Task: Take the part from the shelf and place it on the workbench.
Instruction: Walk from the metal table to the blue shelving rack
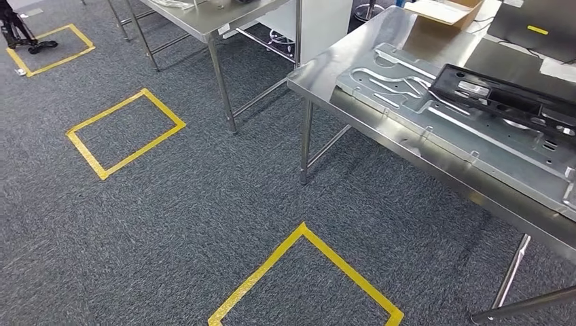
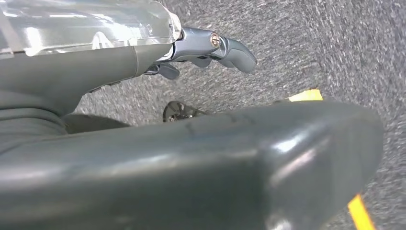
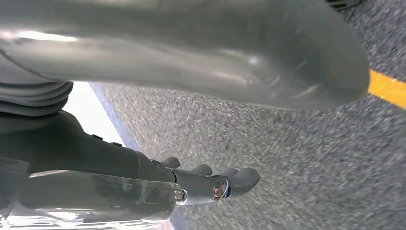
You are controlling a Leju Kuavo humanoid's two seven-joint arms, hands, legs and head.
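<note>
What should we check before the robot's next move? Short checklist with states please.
1. Left robot hand empty: ok, fingers apart over carpet.
2. Right robot hand empty: ok, nothing held.
3. Shelf in sight: not ok, head view shows tables and floor.
4. Workbench drop area free: cannot tell; a metal plate and a black part lie on it.
5. Path on floor: ok, carpet with yellow tape squares.

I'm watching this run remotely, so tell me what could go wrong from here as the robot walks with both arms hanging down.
The steel workbench juts a corner and legs toward the walking path; a turning body or arm could clip it. The black part overhangs the metal plate, so a bump might shift it. The left hand and right hand hold nothing.
</note>
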